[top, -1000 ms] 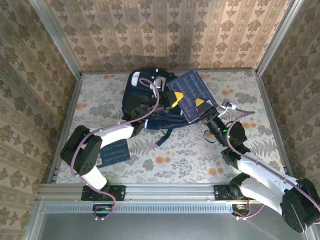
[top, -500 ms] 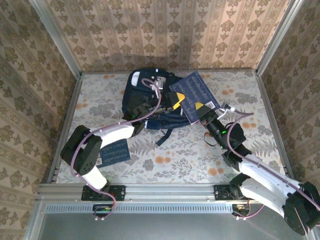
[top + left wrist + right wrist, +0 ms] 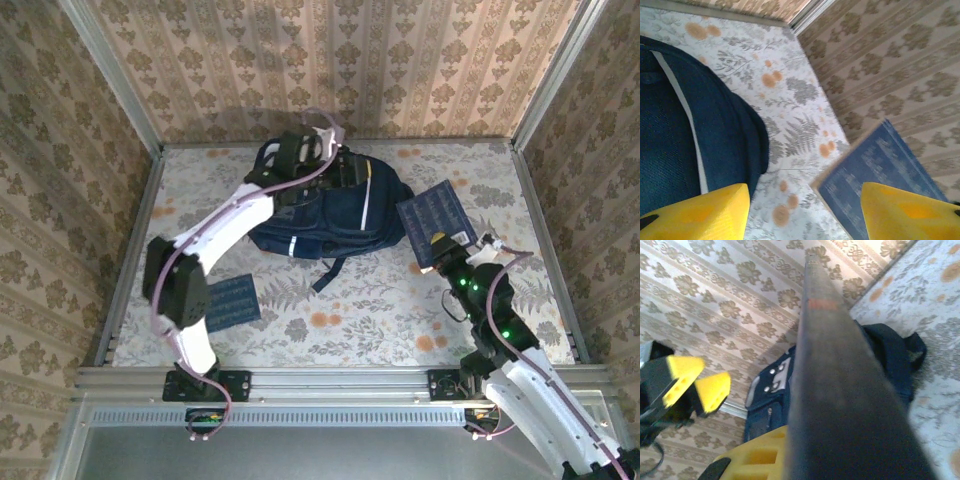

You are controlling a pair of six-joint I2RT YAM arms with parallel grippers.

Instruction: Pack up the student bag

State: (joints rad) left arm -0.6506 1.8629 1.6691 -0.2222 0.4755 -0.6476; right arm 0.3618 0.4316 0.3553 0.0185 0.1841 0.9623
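Top external view | flat navy printed booklet (image 3: 432,220) is held clamped in right tool (image 3: 441,243), tilted off floral tabletop (image 3: 380,300), judged ready for packing | large dark navy fabric backpack (image 3: 320,210) is seen left of it | left tool (image 3: 802,214) is spread wide and empty just above backpack, probably to hold it open
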